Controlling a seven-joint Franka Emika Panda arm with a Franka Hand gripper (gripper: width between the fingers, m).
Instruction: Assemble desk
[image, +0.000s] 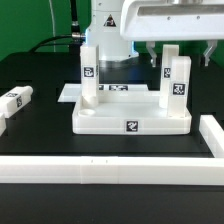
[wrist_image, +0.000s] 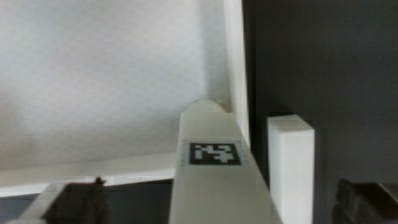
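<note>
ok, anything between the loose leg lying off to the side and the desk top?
Nothing. In the exterior view, only bare black table separates the loose leg from the desk top.

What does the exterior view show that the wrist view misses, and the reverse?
Only the exterior view shows the whole desk top, its two other standing legs, a loose leg lying at that view's left, and the border bars. Only the wrist view looks down between the open gripper fingertips at a leg. Both show that leg.
</note>
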